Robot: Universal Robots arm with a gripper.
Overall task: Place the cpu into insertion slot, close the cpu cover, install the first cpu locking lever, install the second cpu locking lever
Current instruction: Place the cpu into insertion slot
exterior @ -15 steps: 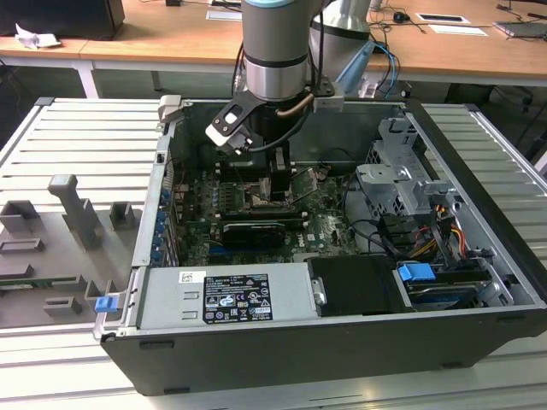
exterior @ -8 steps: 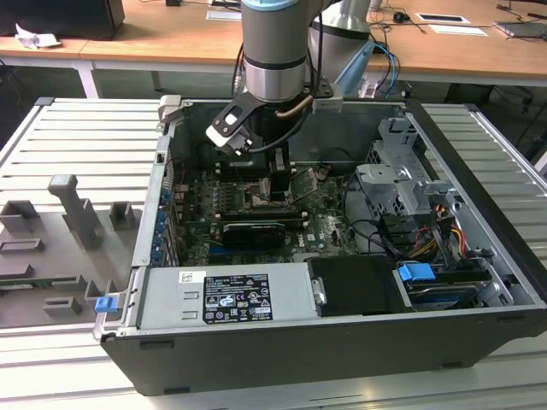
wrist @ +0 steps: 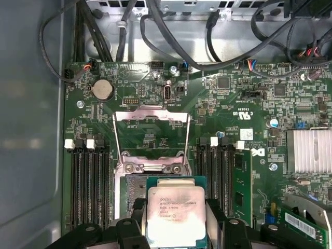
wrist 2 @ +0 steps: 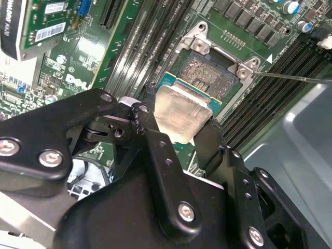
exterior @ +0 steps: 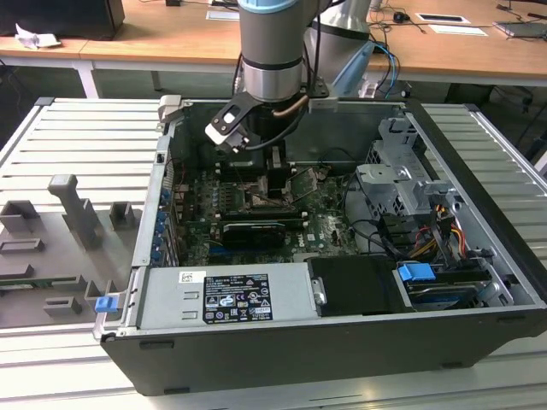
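End effector (wrist 2: 179, 123): fingers closed partway onto opposite edges of the cpu (wrist: 176, 215), pale lid up, roughly level. The cpu hangs over the near part of the insertion slot (wrist 2: 206, 68), and the far part of the contact field is exposed. Cannot tell whether chip and slot touch. Memory slots (wrist: 88, 181) flank both sides. The cpu cover (wrist: 150, 116) is hinged open just beyond the slot.

Risk, as I judge it: the chip looks offset from the rim, so lowering here could set a corner on the contacts and bend them. A slight tilt in the grip would do likewise.

Farther out, the computer case (exterior: 342, 359) rests on the slatted counter (exterior: 85, 145).
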